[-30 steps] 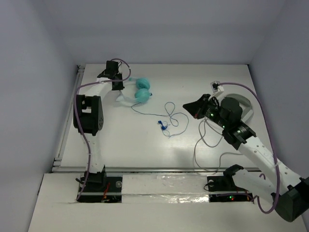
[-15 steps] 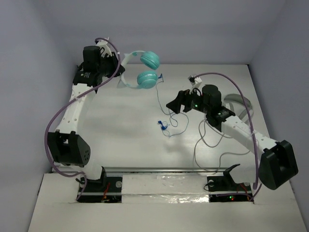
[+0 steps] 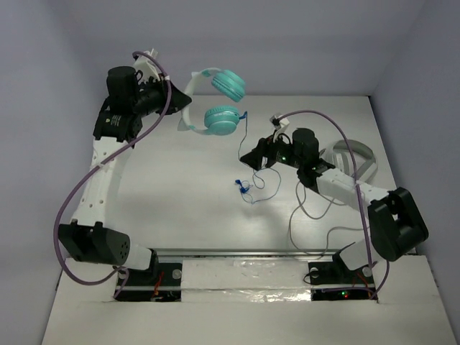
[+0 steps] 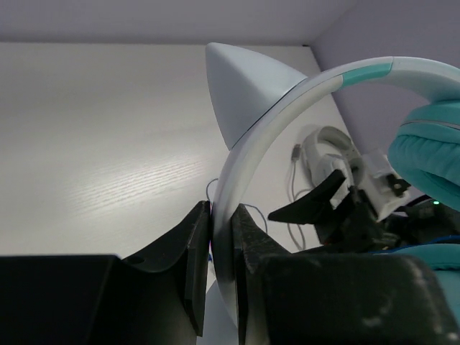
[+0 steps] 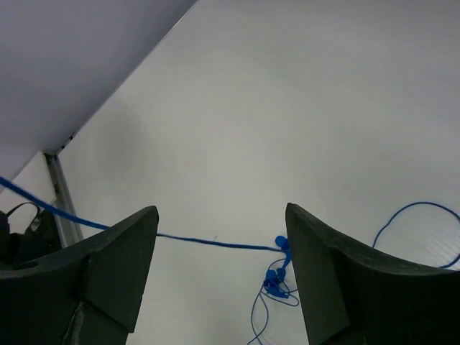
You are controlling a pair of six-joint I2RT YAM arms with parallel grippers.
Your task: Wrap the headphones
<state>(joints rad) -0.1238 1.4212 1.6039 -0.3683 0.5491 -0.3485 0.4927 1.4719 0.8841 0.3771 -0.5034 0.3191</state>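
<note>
Above the far left corner of the table [image 3: 180,208], the headphones [image 3: 215,100] hang clear of the surface. The left gripper [image 4: 221,241] is pinched tight on the white headband [image 4: 287,108], one finger on each face of the band. The blue cord [image 5: 208,242] drops from the lower earcup [image 3: 221,119] to the middle of the table, where its plug end [image 3: 244,187] lies in loose loops.

Step in hand, as judged: taking the cord with the right gripper [image 5: 223,237] so that winding can begin.

- Bring the fingers down astride the taut stretch of cord, not the tangled loops.
- Close only once the cord sits centred between the pads; a thin cord slips out easily.
- Hold the headphones steady so the cord does not swing.
- Avoid the grey-white headphones [image 3: 356,158] and their grey cable [image 3: 302,208] near the right edge.

Tool state: the right gripper is spread wide and holds nothing. The cord crosses the gap beyond its fingertips and appears to touch neither finger.
</note>
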